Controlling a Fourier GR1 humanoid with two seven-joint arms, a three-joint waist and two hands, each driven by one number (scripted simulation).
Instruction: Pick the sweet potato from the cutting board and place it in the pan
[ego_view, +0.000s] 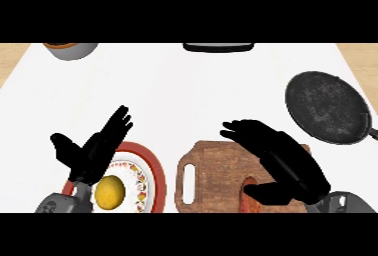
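I read my right hand (284, 165) over the cutting board (214, 172), fingers extended and relaxed, holding nothing. The sweet potato (249, 200) lies on the board's near edge, mostly hidden under my thumb; contact cannot be confirmed. The pan (328, 107) sits apart, far right. My left hand (92, 147) rests open beside the plate (148, 170).

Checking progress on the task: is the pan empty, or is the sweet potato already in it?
Empty. The pan shows only its bare dark surface; the sweet potato lies on the cutting board under the right hand.
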